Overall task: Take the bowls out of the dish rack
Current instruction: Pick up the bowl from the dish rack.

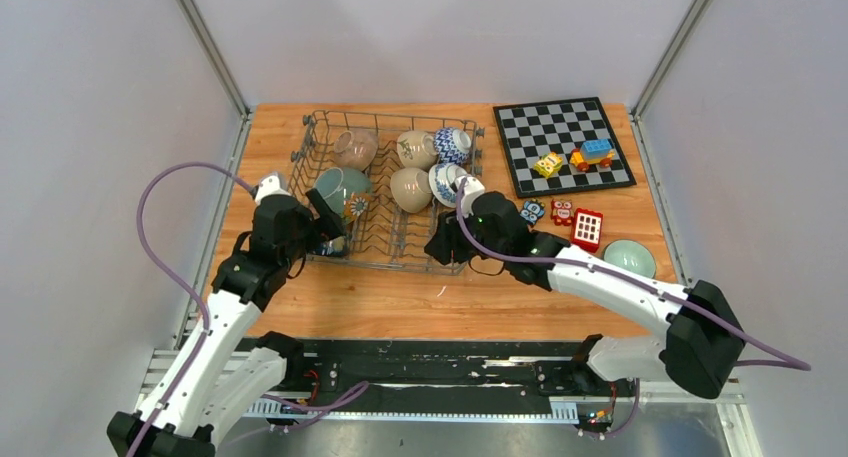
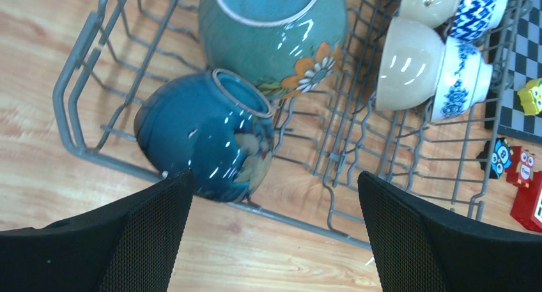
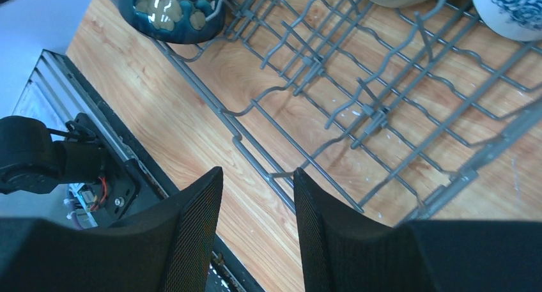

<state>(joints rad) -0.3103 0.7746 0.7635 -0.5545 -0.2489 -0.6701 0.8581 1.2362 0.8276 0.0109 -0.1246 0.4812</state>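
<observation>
The grey wire dish rack (image 1: 385, 239) stands on the wooden table and holds several bowls on their sides. These are a pinkish one (image 1: 355, 147), two beige ones (image 1: 410, 189), two blue-and-white ones (image 1: 452, 144) and a teal flowered one (image 1: 342, 185). A dark blue bowl (image 2: 198, 138) lies in the rack's front left corner and also shows in the right wrist view (image 3: 169, 7). My left gripper (image 2: 273, 177) is open and empty over the rack's front rail, just beside that dark blue bowl. My right gripper (image 3: 257, 172) is narrowly open and empty near the rack's front right corner (image 1: 440, 247).
A chessboard (image 1: 530, 167) with toy blocks (image 1: 578, 159) lies at the back right. Small toy figures (image 1: 548, 213) and a red block (image 1: 587, 229) lie in front of it. A pale teal bowl (image 1: 629, 257) sits on the table at the right.
</observation>
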